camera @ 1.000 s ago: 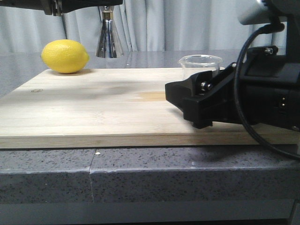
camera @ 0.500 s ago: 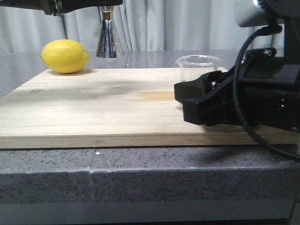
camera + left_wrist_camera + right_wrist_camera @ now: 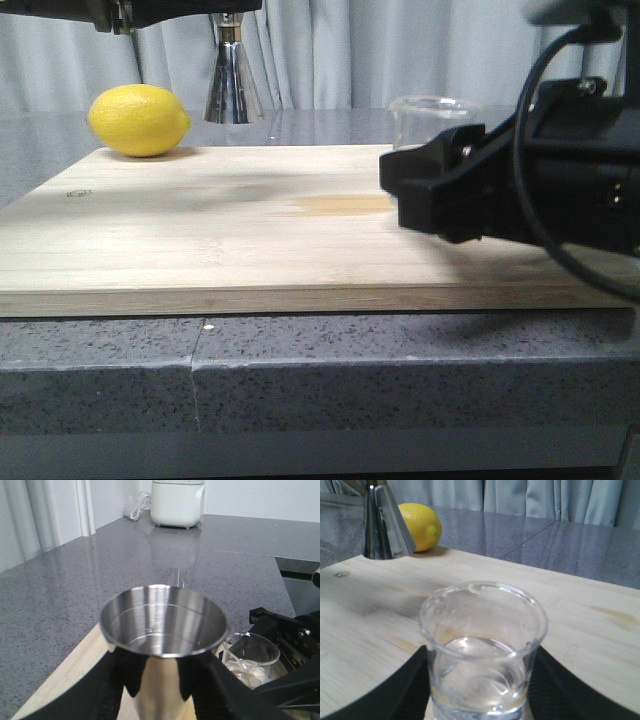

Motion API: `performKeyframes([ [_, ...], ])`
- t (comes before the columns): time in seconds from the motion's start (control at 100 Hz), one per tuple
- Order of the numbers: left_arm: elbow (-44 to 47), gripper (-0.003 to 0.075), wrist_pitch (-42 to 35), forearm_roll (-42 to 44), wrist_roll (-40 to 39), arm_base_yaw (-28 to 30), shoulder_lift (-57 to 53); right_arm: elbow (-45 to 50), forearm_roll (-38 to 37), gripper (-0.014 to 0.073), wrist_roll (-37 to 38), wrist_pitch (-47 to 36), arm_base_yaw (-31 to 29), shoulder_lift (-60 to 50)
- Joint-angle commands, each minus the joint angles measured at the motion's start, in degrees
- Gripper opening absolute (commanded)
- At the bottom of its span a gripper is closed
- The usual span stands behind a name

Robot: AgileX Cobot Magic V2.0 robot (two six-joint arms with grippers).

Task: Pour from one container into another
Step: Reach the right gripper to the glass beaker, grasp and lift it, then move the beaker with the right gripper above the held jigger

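While the right gripper (image 3: 480, 690) clamps the clear glass beaker (image 3: 482, 647) between its black fingers (image 3: 395, 690), the beaker looks to hang just clear of the wooden board (image 3: 200, 230), though the front view hides its base behind the arm, so I can't be sure. A little clear liquid sits in its bottom. Up at the far left, the left gripper (image 3: 160, 690) is closed around the steel jigger (image 3: 162, 630), held upright above the board with its open cup facing up; from the front only the jigger's lower cone and gold waist band show under the arm. A lemon (image 3: 138, 120) rests on the board's far left corner, just beside the jigger. Board and all sit on a grey speckled counter (image 3: 300, 380), and a white appliance (image 3: 177, 502) stands on it, well apart.
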Motion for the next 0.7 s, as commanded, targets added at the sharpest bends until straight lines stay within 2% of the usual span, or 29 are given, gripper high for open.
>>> performKeyframes([
  [0.0, -1.6, 0.0241, 6.2, -4.7, -0.4, -0.6, -2.6, -1.3, 1.8, 0.0349, -0.1, -4.8, 0.1, -3.9],
  [0.1, -1.6, 0.0241, 6.2, -4.7, -0.4, -0.6, -2.6, -1.5, 3.5, 0.0349, -0.1, -4.2, 0.1, -7.3],
  [0.22, -1.6, 0.0241, 6.2, -4.7, -0.4, -0.6, -2.6, -4.1, 4.1, 0.0349, -0.1, 2.3, 0.1, -12.7],
  [0.44, -1.6, 0.0241, 6.2, -4.7, -0.4, -0.6, -2.6, -14.1, 4.1, 0.0349, -2.6, 21.7, 0.1, -19.2],
  [0.69, -1.6, 0.0242, 6.2, -4.7, -0.4, -0.6, -2.6, -30.5, 4.0, 0.0349, -7.2, 44.2, 0.1, -19.7],
])
